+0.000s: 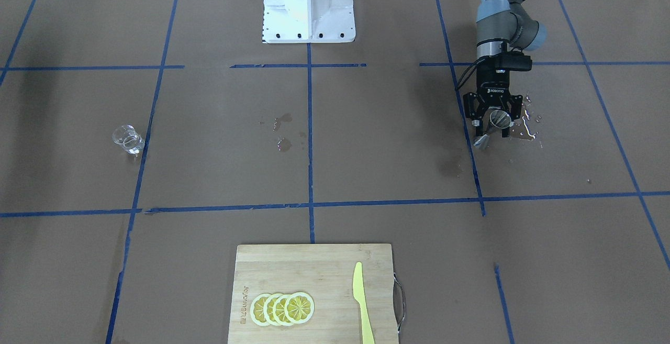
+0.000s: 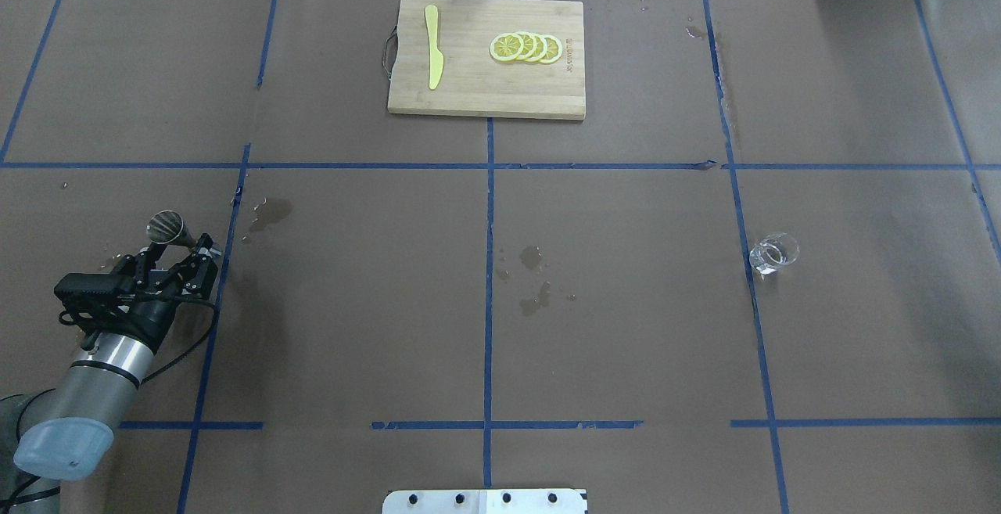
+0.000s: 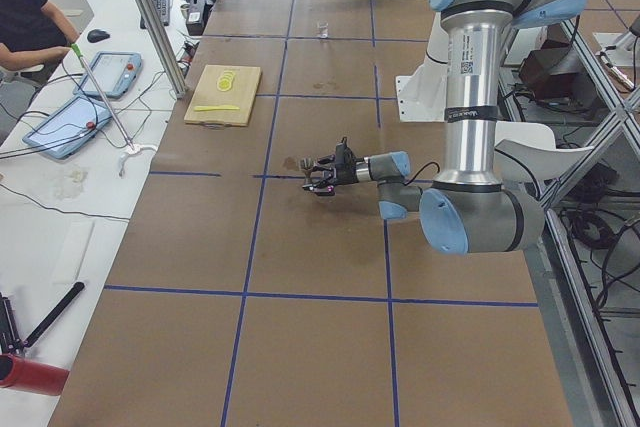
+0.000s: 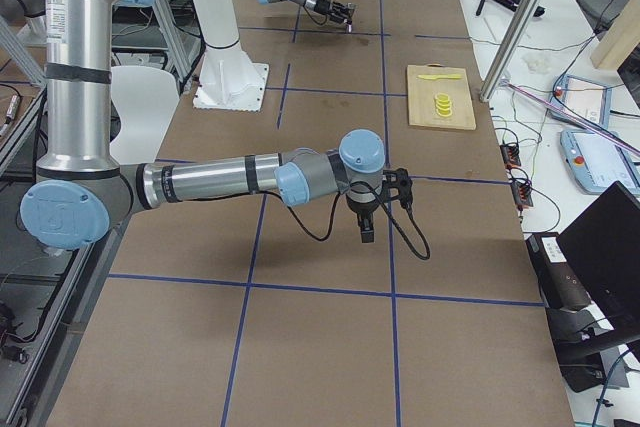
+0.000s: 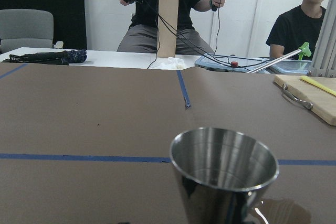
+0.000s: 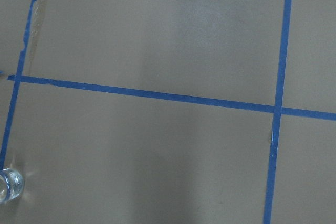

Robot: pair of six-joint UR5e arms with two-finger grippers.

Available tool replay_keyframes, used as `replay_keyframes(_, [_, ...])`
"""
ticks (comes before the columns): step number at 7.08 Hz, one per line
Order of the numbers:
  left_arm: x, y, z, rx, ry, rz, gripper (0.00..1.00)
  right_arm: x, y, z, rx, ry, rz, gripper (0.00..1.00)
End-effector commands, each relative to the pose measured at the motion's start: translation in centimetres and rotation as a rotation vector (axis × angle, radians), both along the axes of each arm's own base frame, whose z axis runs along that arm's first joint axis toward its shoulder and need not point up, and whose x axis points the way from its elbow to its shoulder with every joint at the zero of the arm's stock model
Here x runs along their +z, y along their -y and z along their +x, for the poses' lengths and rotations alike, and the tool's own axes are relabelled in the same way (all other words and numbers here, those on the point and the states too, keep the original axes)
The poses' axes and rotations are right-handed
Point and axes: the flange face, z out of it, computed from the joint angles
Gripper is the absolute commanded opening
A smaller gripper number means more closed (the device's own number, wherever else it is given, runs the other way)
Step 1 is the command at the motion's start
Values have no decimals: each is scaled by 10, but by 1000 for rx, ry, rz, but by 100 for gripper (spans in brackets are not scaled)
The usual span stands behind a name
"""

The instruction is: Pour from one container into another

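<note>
Brown paper with blue tape (image 2: 489,185) covers the table (image 2: 352,326). The left gripper (image 1: 492,126) is closing around the steel jigger (image 1: 500,119) beside wet spots (image 1: 526,130). The glass measuring cup (image 2: 773,254) stands far away. I cannot tell if the right gripper (image 4: 367,232) is open. I think a wet jigger could slip.

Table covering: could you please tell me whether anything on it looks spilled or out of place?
Yes: shiny liquid droplets lie on the paper beside the steel jigger between the left gripper's open fingers, and darker wet stains mark its middle. Both look like spills.
</note>
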Motion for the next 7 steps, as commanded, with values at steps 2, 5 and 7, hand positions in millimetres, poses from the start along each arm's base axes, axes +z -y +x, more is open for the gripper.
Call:
replay_keyframes(2, [-6,1,4,0,-10,4,61,1,0,0,-1,0,-3,100])
replay_keyframes(5, [-9,1,5,-1,-12,6,54,2,0,-1,-1,0,-6,100])
replay_keyframes(7, [-7,2,4,-12,-3,10,52,2,0,-2,-3,0,-6,100])
